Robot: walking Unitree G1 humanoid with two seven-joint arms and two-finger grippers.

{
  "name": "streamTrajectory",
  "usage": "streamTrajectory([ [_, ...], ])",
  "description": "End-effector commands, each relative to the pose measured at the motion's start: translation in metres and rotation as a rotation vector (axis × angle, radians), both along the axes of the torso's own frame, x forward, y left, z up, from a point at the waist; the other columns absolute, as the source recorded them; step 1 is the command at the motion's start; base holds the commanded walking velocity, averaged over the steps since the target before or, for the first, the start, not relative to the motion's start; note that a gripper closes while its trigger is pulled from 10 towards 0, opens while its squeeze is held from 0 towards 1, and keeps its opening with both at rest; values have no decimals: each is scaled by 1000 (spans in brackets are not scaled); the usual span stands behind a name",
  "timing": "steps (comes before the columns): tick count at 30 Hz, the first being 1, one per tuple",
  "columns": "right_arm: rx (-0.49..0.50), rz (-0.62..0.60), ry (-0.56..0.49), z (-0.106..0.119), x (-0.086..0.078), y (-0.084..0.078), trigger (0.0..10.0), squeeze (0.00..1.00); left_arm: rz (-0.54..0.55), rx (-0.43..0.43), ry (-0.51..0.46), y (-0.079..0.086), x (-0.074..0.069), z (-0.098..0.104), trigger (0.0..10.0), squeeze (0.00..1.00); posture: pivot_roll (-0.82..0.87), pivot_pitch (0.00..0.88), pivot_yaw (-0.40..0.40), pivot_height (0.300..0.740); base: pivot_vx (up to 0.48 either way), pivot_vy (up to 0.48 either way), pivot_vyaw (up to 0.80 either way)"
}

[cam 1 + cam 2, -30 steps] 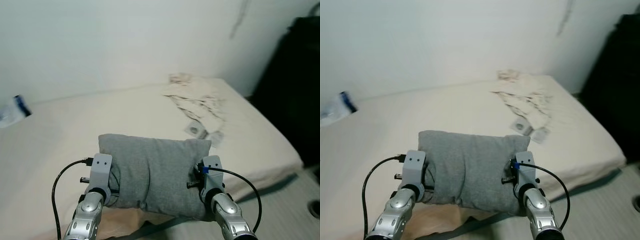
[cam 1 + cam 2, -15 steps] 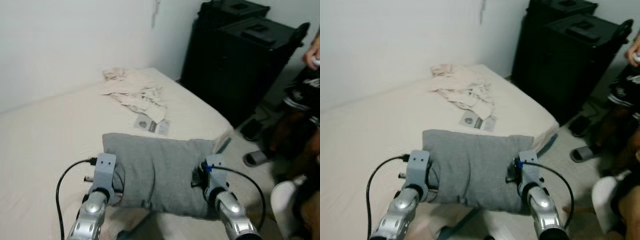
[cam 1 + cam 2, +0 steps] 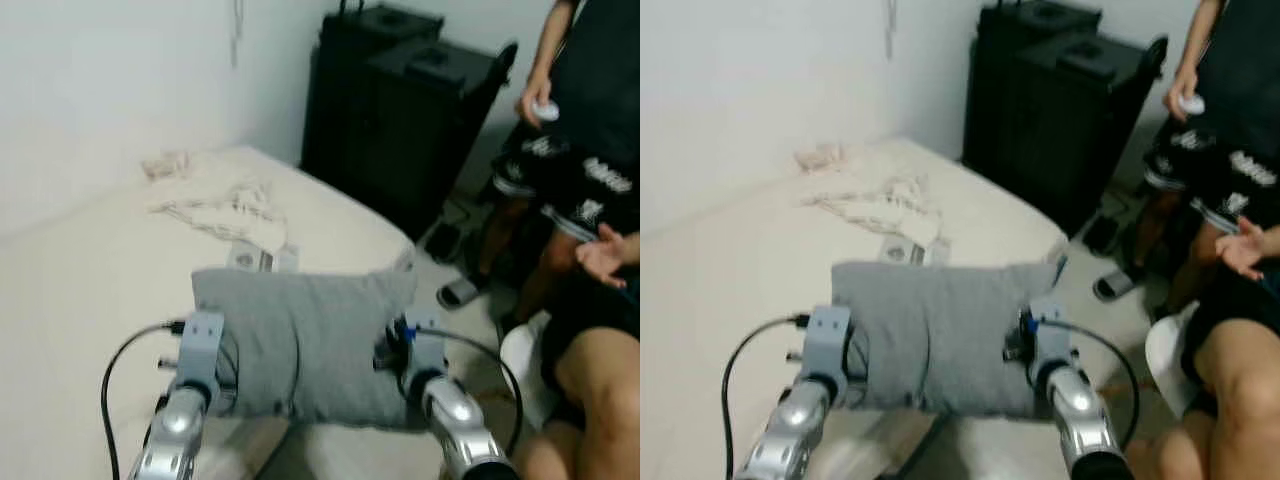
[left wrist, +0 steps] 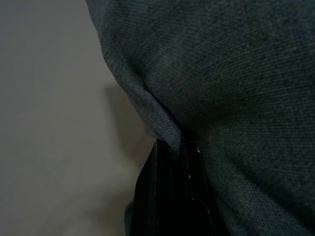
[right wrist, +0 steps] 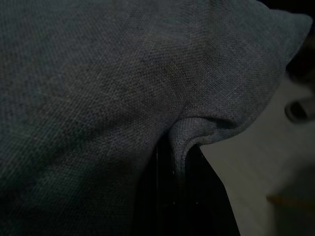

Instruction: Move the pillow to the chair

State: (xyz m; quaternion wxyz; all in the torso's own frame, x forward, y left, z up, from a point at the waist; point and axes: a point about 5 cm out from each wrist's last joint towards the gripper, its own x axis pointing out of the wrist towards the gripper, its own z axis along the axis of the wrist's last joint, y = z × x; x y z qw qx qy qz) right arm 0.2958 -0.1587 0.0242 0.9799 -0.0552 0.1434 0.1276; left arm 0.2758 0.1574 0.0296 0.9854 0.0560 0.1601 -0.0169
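I hold the pillow [image 3: 305,340] crosswise between us: left hand [image 3: 222,372] and right hand [image 3: 390,358] each pinch one end.

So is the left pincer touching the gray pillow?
Touching. The left wrist view shows the left pincer pinching a fold of the pillow.

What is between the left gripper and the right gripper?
The grey pillow spans between the left gripper and right gripper, each pinching one end; the eye views show it.
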Motion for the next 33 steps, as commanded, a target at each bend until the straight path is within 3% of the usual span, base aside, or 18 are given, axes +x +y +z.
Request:
streamTrajectory([
  [1,-36,55,17,-5,-3,8,10000,0,-78,-18,-28,-22,4,6,10000,0,43,116,-39,740,0,0,-800],
  [4,8,33,41,-8,-4,7,10000,0,-79,-17,-31,-21,5,7,10000,0,46,117,-29,740,0,0,-800],
  [14,-9,-20,73,-13,-6,4,10000,0,-101,-15,-31,-22,8,8,10000,0,42,119,-9,740,0,0,-800],
  [18,55,-90,84,-13,-6,3,10000,0,-115,-14,-44,-24,10,11,10000,0,42,124,11,740,0,0,-800],
  [33,33,-53,83,-13,-7,7,10000,0,-114,-15,-40,-23,11,11,10000,0,42,123,12,740,0,0,-800],
])
